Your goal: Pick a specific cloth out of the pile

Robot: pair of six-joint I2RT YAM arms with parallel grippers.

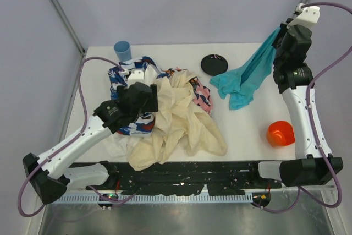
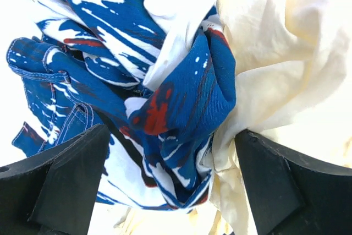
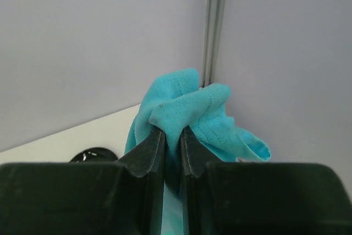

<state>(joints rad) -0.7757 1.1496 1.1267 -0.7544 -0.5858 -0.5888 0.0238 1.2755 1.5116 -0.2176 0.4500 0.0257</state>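
First, near the near edge of the worktop (image 1: 247, 127) and left of its middle lies the pile (image 1: 176, 119), a heap of mixed fabrics. A large cream-beige fabric (image 2: 286, 53) covers its middle and a blue-white-red patterned fabric (image 2: 181, 97) shows on its left side. The left gripper (image 2: 173, 160) is low over the left part of the pile. Its jaws stand wide apart and grip nothing. A fold of the patterned fabric bulges between the 2 black fingers (image 2: 66, 180), and the cream-beige fabric lies against the right one.

Close to the right edge, an orange cup (image 1: 280, 134) stands alone on the bare worktop.

Farther back on the right, the cloth (image 1: 247, 78), plain teal, is apart from the pile. Its lower end lies crumpled on the worktop. Its upper end rises toward the far right corner, where the right gripper (image 3: 172, 136) holds it in the air with the jaws closed tight on a fold.

Just left of the cloth sits a black round disc (image 1: 214, 64). A blue cup (image 1: 122, 50) stands near the far left corner, behind the pile.
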